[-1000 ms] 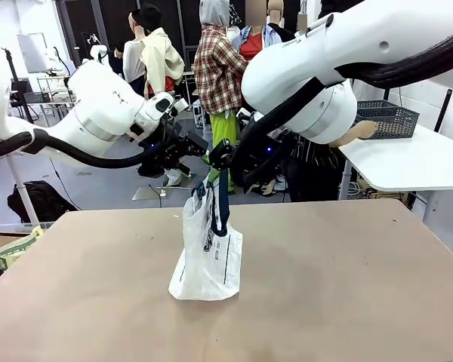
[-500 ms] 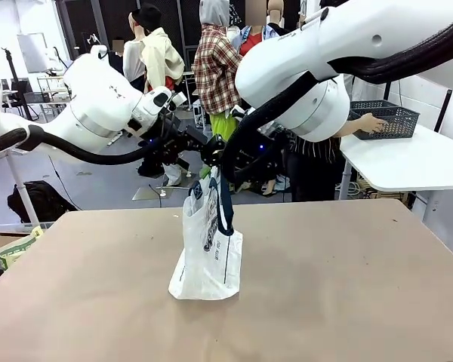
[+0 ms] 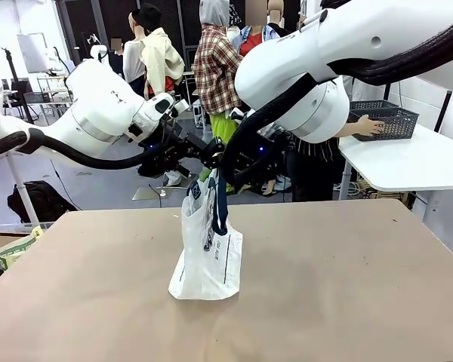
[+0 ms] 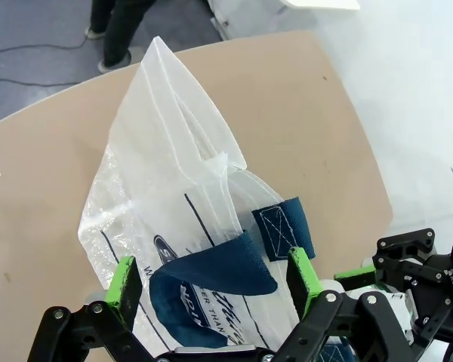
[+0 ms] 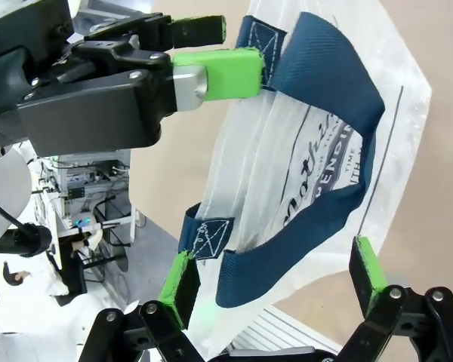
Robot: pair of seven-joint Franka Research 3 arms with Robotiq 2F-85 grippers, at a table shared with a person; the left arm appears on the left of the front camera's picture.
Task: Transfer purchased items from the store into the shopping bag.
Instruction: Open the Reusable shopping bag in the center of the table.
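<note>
shopping bag (image 3: 209,260) upright, straps (image 3: 221,200) between spread left hand (image 4: 211,258) and right hand (image 5: 272,255)

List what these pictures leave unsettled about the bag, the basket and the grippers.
1. Inside of the shopping bag: left wrist view, its folded translucent walls hide whether anything is in it.
2. Contents of the basket: front view, far off and small, behind its lattice wall and the person's hand.
3. Left gripper and right gripper, open around the navy handles: wrist views do not settle whether any pad touches a strap.
</note>
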